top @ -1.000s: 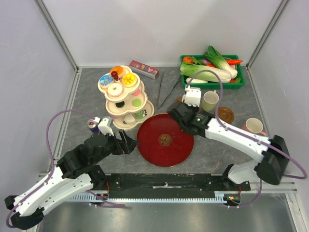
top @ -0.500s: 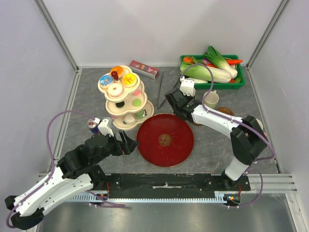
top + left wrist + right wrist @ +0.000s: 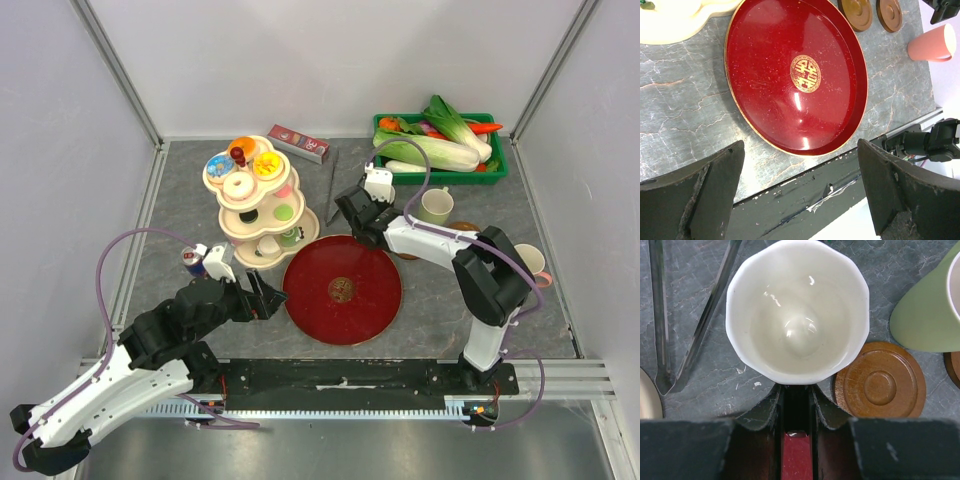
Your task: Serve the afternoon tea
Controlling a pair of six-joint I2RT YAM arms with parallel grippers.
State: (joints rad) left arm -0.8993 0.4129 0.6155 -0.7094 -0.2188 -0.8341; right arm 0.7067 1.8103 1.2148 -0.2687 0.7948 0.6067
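Note:
Seen from above in the right wrist view, a white mug (image 3: 797, 310) fills the frame, and my right gripper (image 3: 796, 395) is shut on its near side, fingers close together. A round brown coaster (image 3: 880, 386) lies just right of it, with the pale green mug (image 3: 927, 315) beyond. In the top view the right gripper (image 3: 355, 212) hovers past the far rim of the red tray (image 3: 343, 290); the white mug is hidden under it. My left gripper (image 3: 262, 297) is open and holds nothing, beside the tray's left rim. The tiered stand (image 3: 255, 195) holds small colourful sweets.
Metal tongs (image 3: 695, 335) lie left of the white mug. A pink mug (image 3: 528, 262) stands at the right. The green crate (image 3: 440, 150) of vegetables sits at the back right, a small can (image 3: 194, 260) by the left arm, a flat box (image 3: 298, 143) behind the stand.
My right gripper has swung from the tray's far-right rim back and left, toward the tongs, still shut. The left jaws widened a little; the left arm stayed put.

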